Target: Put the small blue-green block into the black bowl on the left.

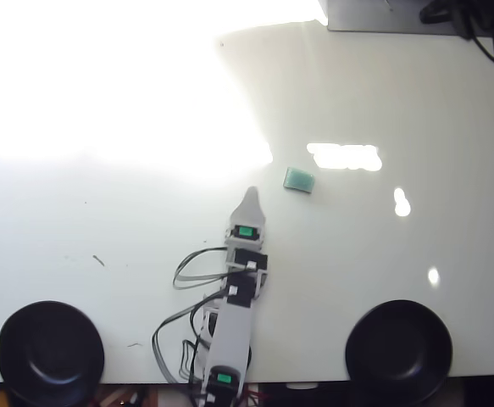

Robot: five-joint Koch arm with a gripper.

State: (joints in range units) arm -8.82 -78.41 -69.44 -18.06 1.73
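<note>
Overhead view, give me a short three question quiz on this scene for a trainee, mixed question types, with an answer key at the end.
1. True or false: the blue-green block already lies inside a black bowl.
2. Multiple choice: in the overhead view, where is the block relative to the pincer tip? A) up and to the right, B) directly below, C) far left.
3. Fill in: the number of black bowls near the bottom edge of the table is ___.

Key:
1. False; it lies on the bare table, apart from the left bowl and the right bowl.
2. A.
3. Two.
</note>
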